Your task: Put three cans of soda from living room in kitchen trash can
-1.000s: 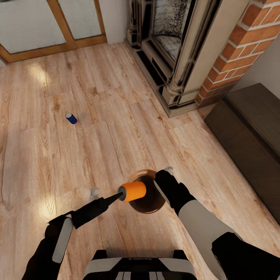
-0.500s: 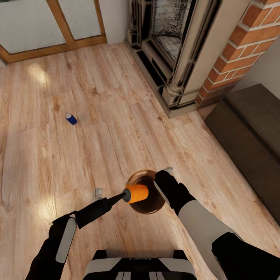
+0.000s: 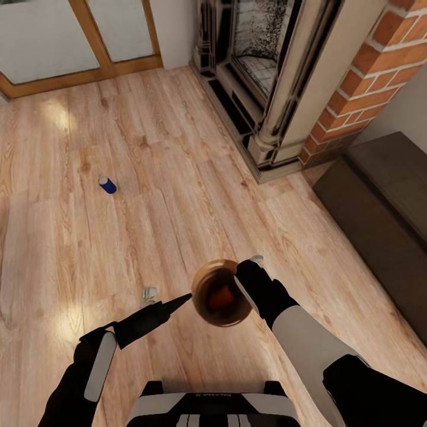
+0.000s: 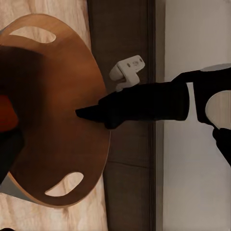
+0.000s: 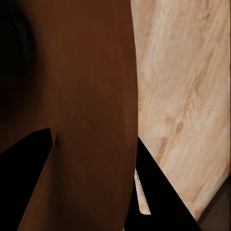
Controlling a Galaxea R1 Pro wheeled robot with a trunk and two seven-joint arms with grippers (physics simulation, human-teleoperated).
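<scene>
While the head view is looking down on the wood floor (image 3: 178,178), the orange can (image 3: 222,295) is lying inside the trash can (image 3: 204,279), which the right end effector (image 3: 248,274) is gripping by the rim. The left end effector (image 3: 167,302) is hanging just beside the bin, its jaws apart and holding nothing. A blue can (image 3: 107,185) is lying well apart. Across the left wrist view, the bin's copper interior (image 4: 62,120) is facing the lens. Along the right wrist view, the fingers (image 5: 154,192) are straddling the bin wall (image 5: 86,96).

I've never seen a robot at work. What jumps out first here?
The round copper-brown trash can, held up by the right gripper at its rim, with an orange soda can lying inside. The left gripper points at the rim. Far left on the wood floor lies a blue soda can.
</scene>
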